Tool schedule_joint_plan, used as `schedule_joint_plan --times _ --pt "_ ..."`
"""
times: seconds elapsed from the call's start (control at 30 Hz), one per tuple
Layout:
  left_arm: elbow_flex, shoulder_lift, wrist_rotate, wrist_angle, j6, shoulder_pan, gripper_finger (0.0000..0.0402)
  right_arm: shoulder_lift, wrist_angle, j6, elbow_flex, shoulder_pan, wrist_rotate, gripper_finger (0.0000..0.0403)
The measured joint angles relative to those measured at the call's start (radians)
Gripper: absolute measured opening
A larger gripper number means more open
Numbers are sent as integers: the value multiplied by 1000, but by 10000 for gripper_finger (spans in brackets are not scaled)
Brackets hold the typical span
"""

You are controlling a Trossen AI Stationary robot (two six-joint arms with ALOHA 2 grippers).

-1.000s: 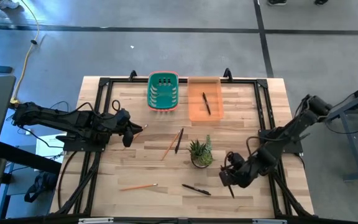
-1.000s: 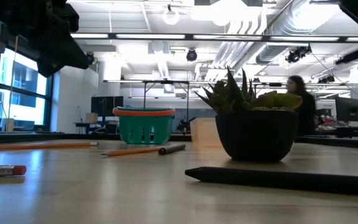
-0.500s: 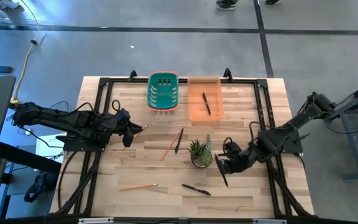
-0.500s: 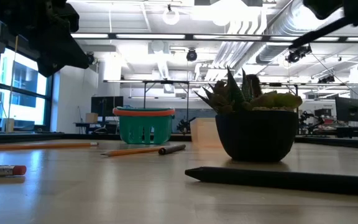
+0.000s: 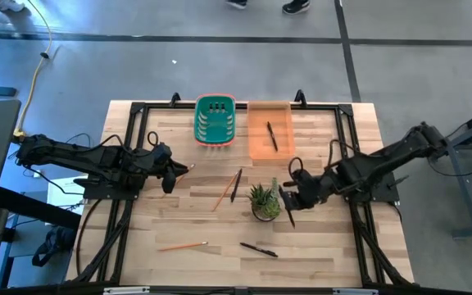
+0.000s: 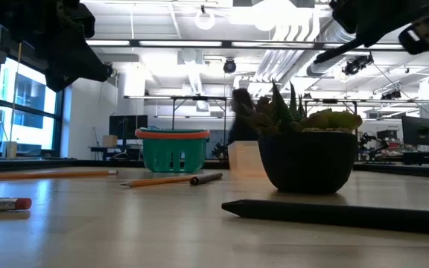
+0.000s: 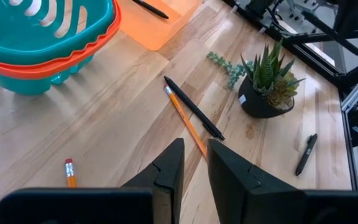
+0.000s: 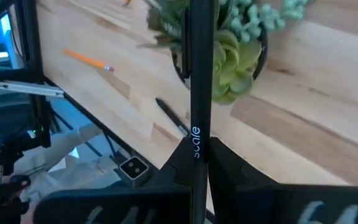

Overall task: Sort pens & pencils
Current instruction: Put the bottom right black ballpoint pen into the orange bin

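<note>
My right gripper (image 5: 288, 200) is shut on a black pen (image 5: 289, 210) just right of the potted plant (image 5: 264, 201). Other pens: one inside the orange tray (image 5: 272, 136), one mid-table (image 5: 235, 185) beside a pencil (image 5: 224, 191), one flat near the near edge (image 5: 259, 249). A second pencil (image 5: 183, 245) lies near-left, and a third (image 5: 188, 167) lies by my left gripper (image 5: 173, 174). That gripper waits at the table's left, its fingers (image 7: 174, 163) a narrow gap apart, holding nothing. My right gripper pinches the black pen's shaft (image 8: 201, 106) between its two fingers (image 8: 178, 163), coming down at a slant from the table's right. The fingers lie across the pen. The pen is lifted clear of the table, and its free length points toward the near edge (image 5: 292, 221).
A teal basket (image 5: 215, 120) and the orange tray (image 5: 262, 143) stand side by side at the far edge. The plant's pot (image 6: 307, 160) stands close to the held pen. Bare wood lies right of the plant (image 5: 326, 233). A person's feet (image 5: 260, 4) pass beyond the table.
My right gripper has carried the pen from the near-right part of the table toward the far edge and leftward, up beside the plant, staying shut on it. The left arm and the other pens and pencils have kept still.
</note>
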Motion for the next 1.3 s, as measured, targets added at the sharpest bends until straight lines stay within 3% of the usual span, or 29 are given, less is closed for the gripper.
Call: schedule_joint_plan --times 0.37,1.3 --pt "0 0 0 19 -3 0 58 -5 -35 -171 0 -203 -124 2" --pt "0 0 -1 43 1 0 58 -1 -53 -581 0 -876 -349 2"
